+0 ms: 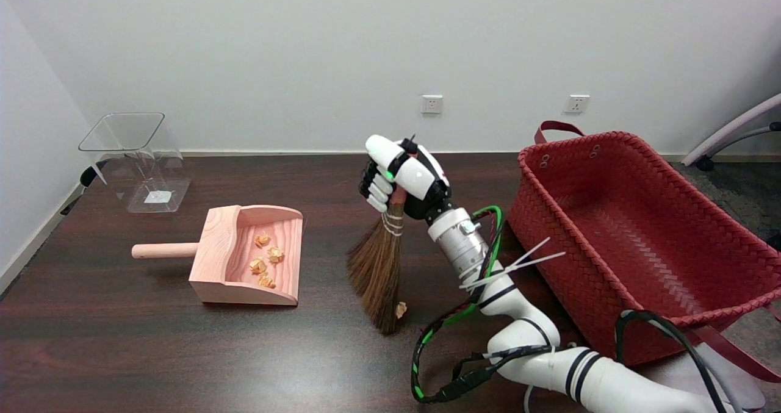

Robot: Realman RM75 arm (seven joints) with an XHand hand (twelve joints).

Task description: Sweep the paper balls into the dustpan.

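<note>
The hand broom (379,265) is being clamped by the right hand (399,178), nearly upright, bristles pointing down beside one paper ball (401,309) on the desk (122,352).

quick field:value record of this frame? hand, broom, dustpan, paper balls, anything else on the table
right hand: grips the handle of the brown straw hand broom, bristles down on the dark wooden table
dustpan: pale wooden dustpan, mouth facing right, handle to the left
paper balls in pan: four orange crumpled paper balls
paper ball left out: one, at the broom's tip, right side
other: clear plastic container far left; red woven basket right
</note>
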